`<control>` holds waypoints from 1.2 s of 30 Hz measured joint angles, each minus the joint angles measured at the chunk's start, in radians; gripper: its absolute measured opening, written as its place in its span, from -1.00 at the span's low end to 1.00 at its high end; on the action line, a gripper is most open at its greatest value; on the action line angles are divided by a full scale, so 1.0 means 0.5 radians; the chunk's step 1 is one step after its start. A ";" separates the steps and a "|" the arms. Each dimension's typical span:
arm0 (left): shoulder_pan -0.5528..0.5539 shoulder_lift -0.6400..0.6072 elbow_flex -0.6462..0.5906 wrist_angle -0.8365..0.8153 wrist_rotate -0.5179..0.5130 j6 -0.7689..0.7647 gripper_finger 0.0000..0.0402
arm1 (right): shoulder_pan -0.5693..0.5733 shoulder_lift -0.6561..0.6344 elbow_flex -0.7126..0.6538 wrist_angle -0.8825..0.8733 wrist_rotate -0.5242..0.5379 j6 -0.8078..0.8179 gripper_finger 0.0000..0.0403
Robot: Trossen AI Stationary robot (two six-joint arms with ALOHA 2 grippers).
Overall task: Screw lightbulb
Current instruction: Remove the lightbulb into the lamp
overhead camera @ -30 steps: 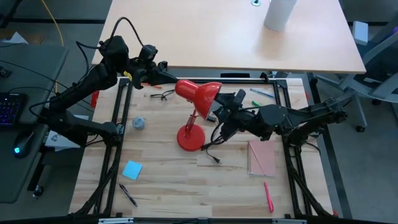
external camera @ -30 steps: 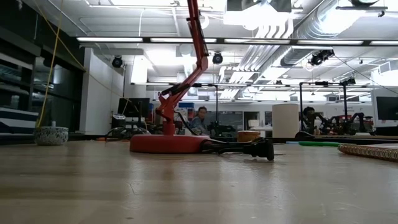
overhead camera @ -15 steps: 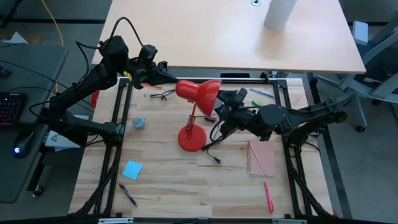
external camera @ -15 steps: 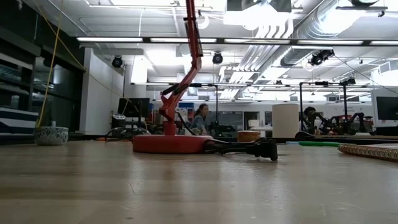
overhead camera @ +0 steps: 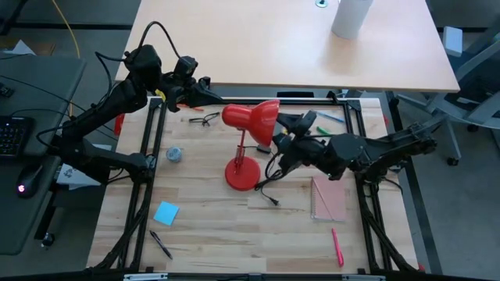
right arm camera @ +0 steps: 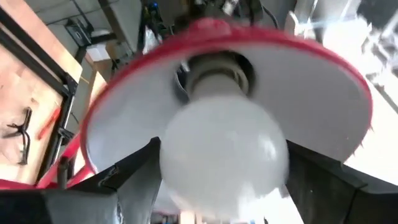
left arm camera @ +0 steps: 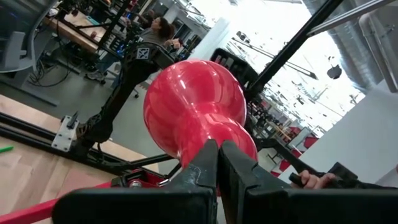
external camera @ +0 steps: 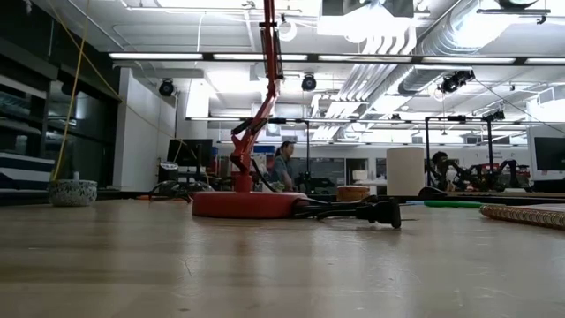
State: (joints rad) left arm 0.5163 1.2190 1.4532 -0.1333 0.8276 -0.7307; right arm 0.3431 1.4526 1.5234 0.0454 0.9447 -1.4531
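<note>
A red desk lamp stands mid-table on its round base (overhead camera: 241,175) (external camera: 243,204). Its shade (overhead camera: 248,117) is raised, with the mouth facing the table's right. The white lightbulb (right arm camera: 224,149) sits with its screw base in the socket inside the shade (right arm camera: 311,81). My right gripper (overhead camera: 283,134) (right arm camera: 222,152) is at the shade's mouth, closed on the bulb. My left gripper (overhead camera: 215,99) (left arm camera: 217,155) is shut, behind the shade at its narrow rear end. My left gripper lays its shut fingertips (left arm camera: 208,163) against the narrow rear end of the shade (left arm camera: 233,134), coming level from the table's far left. My right gripper pinches the bulb's round glass (right arm camera: 180,155) between its two fingers, one on either side. It comes level from the table's right. The bulb's base (right arm camera: 217,78) is in the socket, clear of the table.
The lamp's black cord and plug (overhead camera: 269,199) (external camera: 380,212) lie right of the base. A pink notebook (overhead camera: 328,197), a red pen (overhead camera: 337,246), a blue note (overhead camera: 166,212), a black pen (overhead camera: 160,243), glasses (overhead camera: 205,119) and a small grey object (overhead camera: 174,154) are on the table.
The lamp's base has slid a little toward the table's right edge, and the plug with it. The shade has turned its mouth more toward the right. My right gripper has rolled slightly at the bulb.
</note>
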 joint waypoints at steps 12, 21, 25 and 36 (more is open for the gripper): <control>0.000 -0.005 -0.001 0.010 0.014 0.003 -1.00 | 0.037 -0.014 0.001 -0.055 0.131 -0.046 0.49; 0.000 -0.005 -0.001 0.010 0.015 0.013 -1.00 | 0.069 -0.017 0.001 -0.079 0.407 0.075 0.49; 0.001 -0.005 -0.001 0.010 0.015 0.064 -1.00 | 0.100 -0.039 0.001 -0.130 0.425 0.180 0.49; 0.157 -0.105 -0.002 0.017 0.069 0.298 -1.00 | 0.236 -0.519 0.002 -0.937 0.106 2.375 0.49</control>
State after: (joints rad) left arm 0.5950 1.1666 1.4521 -0.1250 0.8623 -0.5818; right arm 0.4614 1.1931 1.5244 -0.4228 0.9977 -0.2656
